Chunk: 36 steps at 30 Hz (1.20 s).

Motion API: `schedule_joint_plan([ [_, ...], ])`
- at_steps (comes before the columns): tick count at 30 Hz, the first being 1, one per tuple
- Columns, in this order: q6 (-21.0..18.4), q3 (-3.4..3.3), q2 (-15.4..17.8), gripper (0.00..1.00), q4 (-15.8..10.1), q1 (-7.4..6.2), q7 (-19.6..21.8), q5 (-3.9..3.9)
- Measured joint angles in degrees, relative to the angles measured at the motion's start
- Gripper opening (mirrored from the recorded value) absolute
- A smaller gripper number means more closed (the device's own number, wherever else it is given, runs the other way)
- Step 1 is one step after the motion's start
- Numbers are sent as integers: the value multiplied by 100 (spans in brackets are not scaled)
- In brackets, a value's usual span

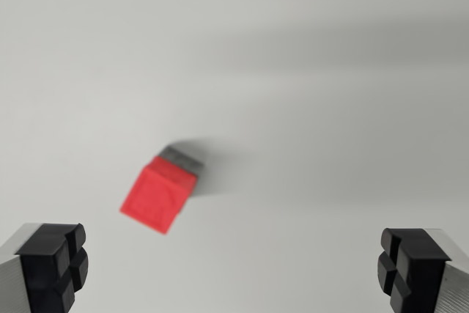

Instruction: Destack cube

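Black-padded metal pincer (234,269) is sitting wide apart, holding nothing, fingertips (55,262) showing in both bottom corners. Red plastic cube (159,194) is resting on a grey block (182,157), mostly hidden beneath it, on the plain white table (330,108). Stack is lying beyond the fingertips, toward the wrist view's left, not touching either.

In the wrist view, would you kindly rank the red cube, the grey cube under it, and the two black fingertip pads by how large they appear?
1. The two fingertip pads, largest, alike in size and enlarged by nearness to the camera.
2. Red cube.
3. Grey cube, smallest, though mostly hidden beneath the red one.
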<state>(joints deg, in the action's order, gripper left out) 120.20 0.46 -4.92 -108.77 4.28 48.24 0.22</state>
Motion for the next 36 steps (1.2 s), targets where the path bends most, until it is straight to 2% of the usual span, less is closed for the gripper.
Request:
schedule_joint_plan([
  [21, 27, 0, 0, 100, -58, -12, 65, 0],
  [36, 267, 2, 0, 100, -363, -90, 418, -9],
])
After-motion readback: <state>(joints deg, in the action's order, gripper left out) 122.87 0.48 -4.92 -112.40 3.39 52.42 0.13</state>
